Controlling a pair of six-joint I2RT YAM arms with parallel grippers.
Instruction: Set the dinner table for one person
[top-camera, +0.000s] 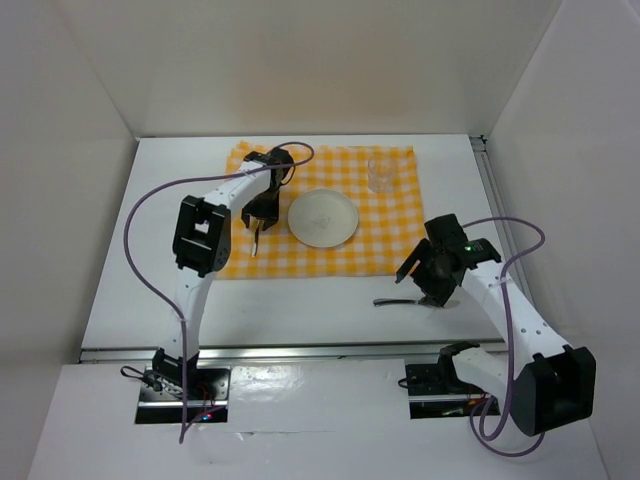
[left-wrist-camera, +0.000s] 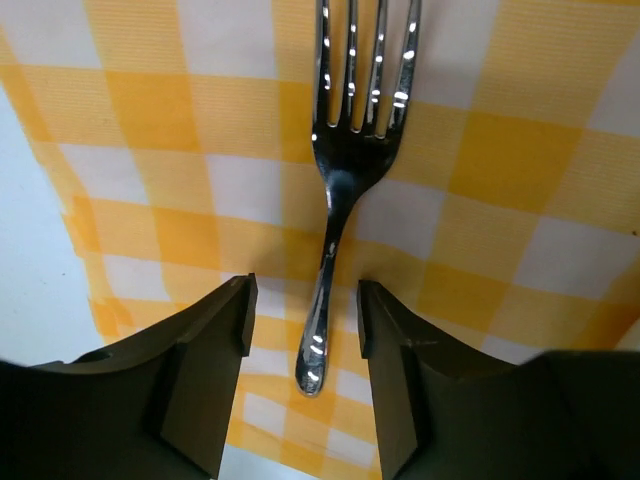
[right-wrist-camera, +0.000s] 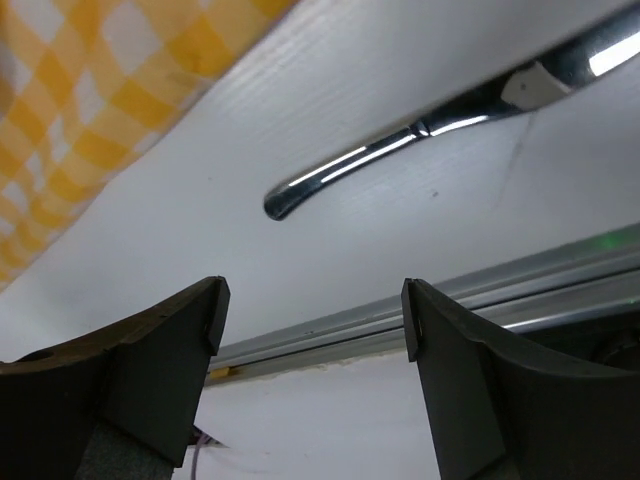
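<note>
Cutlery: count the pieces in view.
2: a fork on the cloth left of the plate; another piece on the bare table by the right tool. More may be hidden.

Robotics lab, white-walled dinner table (top-camera: 300, 310), two bolted arms (top-camera: 200, 235)

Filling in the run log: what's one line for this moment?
left gripper: open around fork handle on checked cloth | right gripper: open by metal utensil on bare dinner table | plate, glass: on cloth
</note>
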